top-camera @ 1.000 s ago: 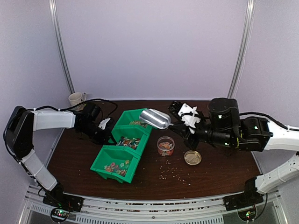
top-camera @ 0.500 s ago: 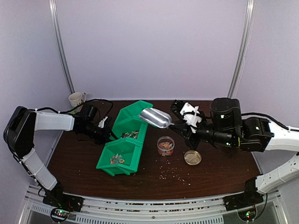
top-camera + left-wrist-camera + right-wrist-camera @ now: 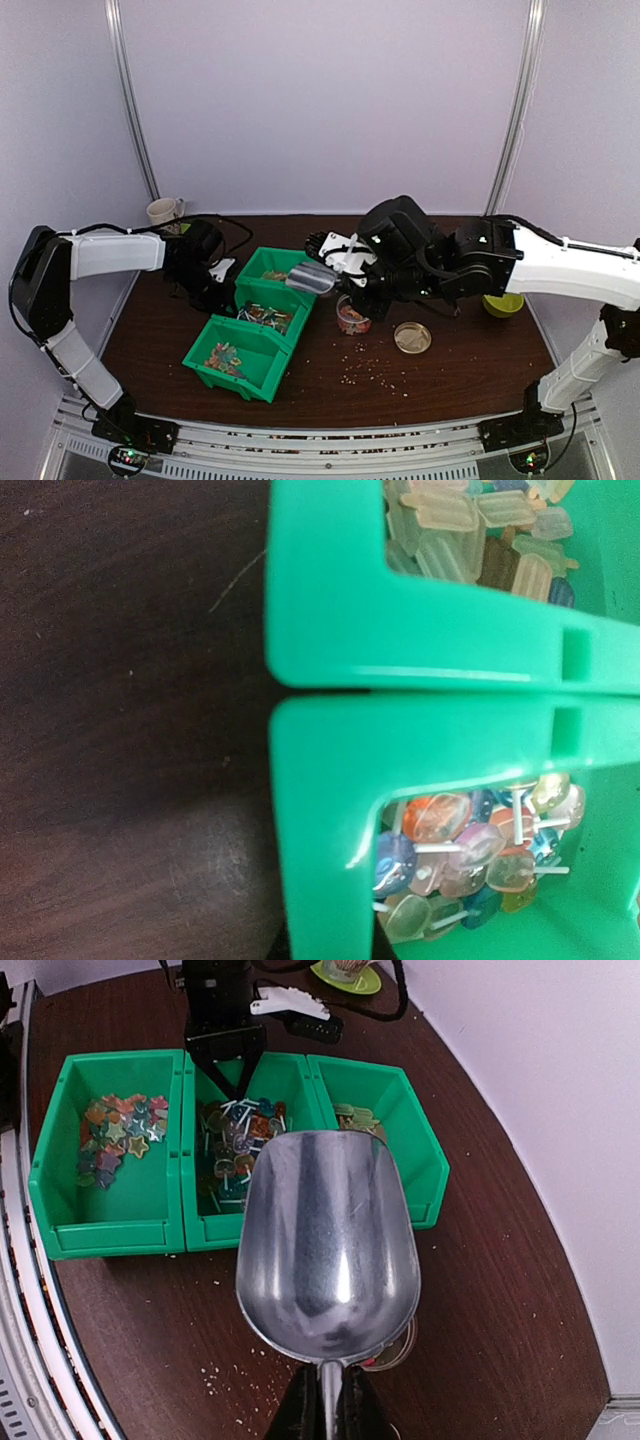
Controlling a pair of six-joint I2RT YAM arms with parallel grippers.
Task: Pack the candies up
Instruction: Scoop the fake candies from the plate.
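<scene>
Now scoop (image 3: pixel 325 1240) swung left, over green bins (image 3: pixel 120 1235), empty. Right hand (image 3: pixel 322 1415) pinching scoop handle. Bins flat again on surface, left hand (image 3: pixel 232 1072) pinching back wall. Most candies (image 3: pixel 228 1145) in bins; looks ready for next scoop.

Hidden and cut-off parts
Right wrist view, lower centre: scoop (image 3: pixel 328 1245) covers most of the jar (image 3: pixel 394 1352). Left wrist view: green bins (image 3: pixel 420 655) and candies (image 3: pixel 470 845) leave the right edge.

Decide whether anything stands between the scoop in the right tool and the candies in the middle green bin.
Nothing visible does. The empty scoop in the right tool hangs above the open-topped middle bin's edge, mouth toward the candies. The left tool sits at that bin's far wall, beyond them, out of the path.
</scene>
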